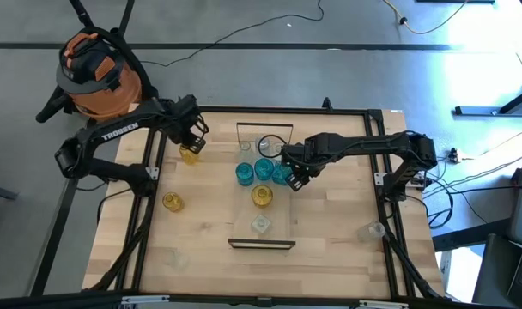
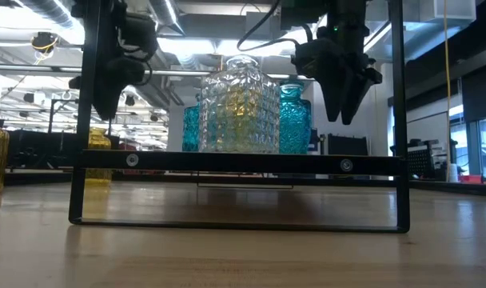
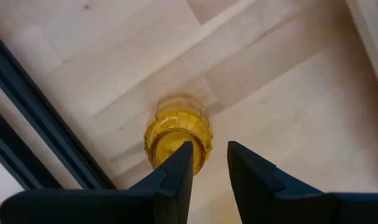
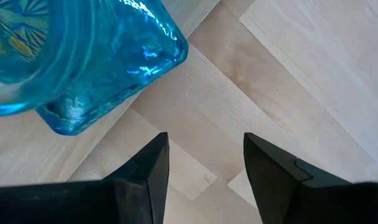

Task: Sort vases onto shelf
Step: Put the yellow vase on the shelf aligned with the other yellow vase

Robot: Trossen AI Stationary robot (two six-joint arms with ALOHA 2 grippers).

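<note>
The shelf [image 1: 282, 225] is a narrow board with dark wire frames at both short ends, lying in the middle of the table. On it stand three teal vases [image 1: 263, 170], an amber one [image 1: 261, 196] and several clear ones [image 1: 261, 225]. My left gripper [image 1: 192, 140] is open and hovers over an amber vase [image 3: 176, 138] that stands upright on the table left of the shelf; its fingers point down. My right gripper [image 4: 206, 138] is open beside the rightmost teal vase [image 4: 83, 56], at the shelf's right edge, apart from it.
A second amber vase [image 1: 172, 202] stands on the table nearer the left front. A clear vase [image 1: 177, 257] stands near the left front corner, another [image 1: 373, 230] near the right edge. Dark frame rails [image 1: 141, 215] run along both sides of the table.
</note>
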